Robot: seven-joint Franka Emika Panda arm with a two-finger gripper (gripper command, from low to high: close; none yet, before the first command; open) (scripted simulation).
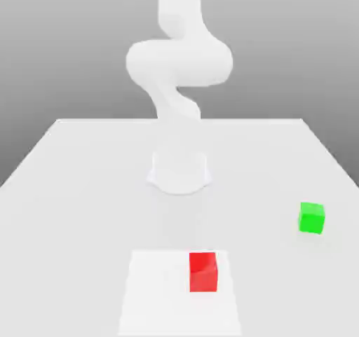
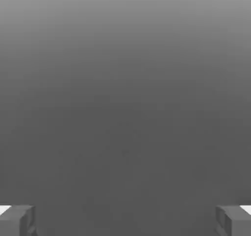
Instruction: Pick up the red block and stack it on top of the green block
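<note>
The red block [image 1: 202, 272] rests on a paler square patch [image 1: 154, 293] near the table's front edge. Well apart from it, toward the exterior view's right, the green block [image 1: 312, 218] sits on the table by itself. The white arm [image 1: 179, 62] rises from its round base [image 1: 179, 171] at the table's middle and bends upward past the picture's top. In the hand view my gripper [image 2: 125, 221] is open: its two grey fingertips [image 2: 18, 220] stand far apart with nothing between them, facing a plain grey background.
The white table [image 1: 70, 188] stretches wide around the base, its far edge running behind the arm. Bare tabletop lies between the two blocks and on the exterior view's left.
</note>
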